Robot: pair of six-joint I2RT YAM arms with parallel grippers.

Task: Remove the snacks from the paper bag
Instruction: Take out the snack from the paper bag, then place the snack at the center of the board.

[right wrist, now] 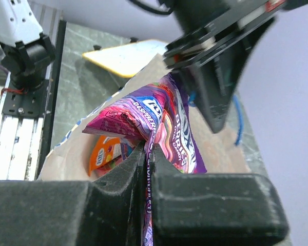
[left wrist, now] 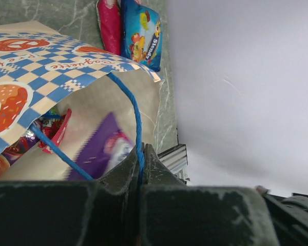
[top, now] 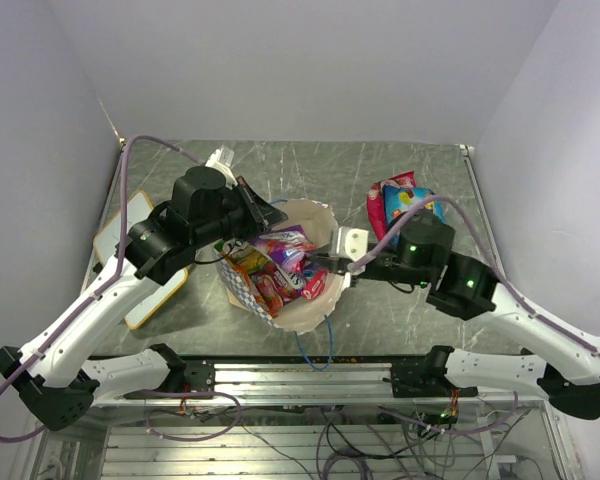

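Note:
The paper bag [top: 315,222] lies open in the middle of the table, several snack packets inside. My left gripper [top: 263,212] is shut on the bag's blue cord handle [left wrist: 134,110] and holds the bag's far rim up; the checkered band [left wrist: 41,66] shows in the left wrist view. My right gripper [top: 325,262] is shut on a purple packet [right wrist: 167,120] at the bag's mouth; it also shows in the top view [top: 285,243]. An orange packet [right wrist: 103,151] lies deeper inside. A red packet [top: 379,206] and a blue packet [top: 408,203] lie on the table right of the bag.
A yellow-edged whiteboard [top: 118,232] lies at the table's left, partly under my left arm. The other blue cord handle [top: 316,352] hangs over the table's near edge. Walls close in the table at the back and both sides.

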